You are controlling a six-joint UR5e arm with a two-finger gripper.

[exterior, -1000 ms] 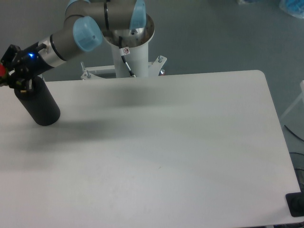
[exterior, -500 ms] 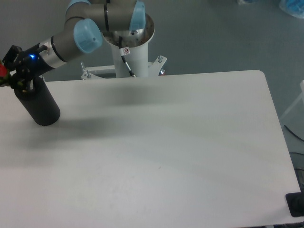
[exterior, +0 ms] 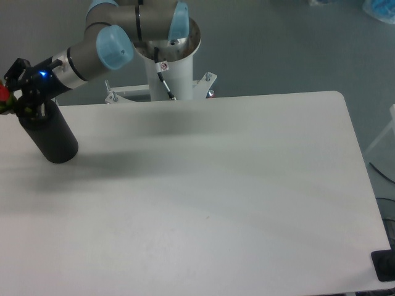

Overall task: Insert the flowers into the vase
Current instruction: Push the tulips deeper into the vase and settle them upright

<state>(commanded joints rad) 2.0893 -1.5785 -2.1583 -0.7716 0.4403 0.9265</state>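
Observation:
The vase (exterior: 55,139), a matte black cylinder, stands at the far left of the white table (exterior: 216,185). My gripper (exterior: 18,102) hangs right over its mouth, at the frame's left edge. Of the flowers (exterior: 3,94) only a sliver of red bud and a bit of green shows at that edge, level with the gripper; the rest is cut off by the frame. The gripper looks shut on the flowers, though its dark fingers blend with the vase. The vase's mouth is hidden behind the gripper.
The arm's white base column (exterior: 170,68) stands behind the table's back edge. A small black object (exterior: 384,266) sits at the table's front right corner. Grey floor lies beyond the table.
The gripper has shifted only slightly over the vase's mouth. The vase has stayed where it was.

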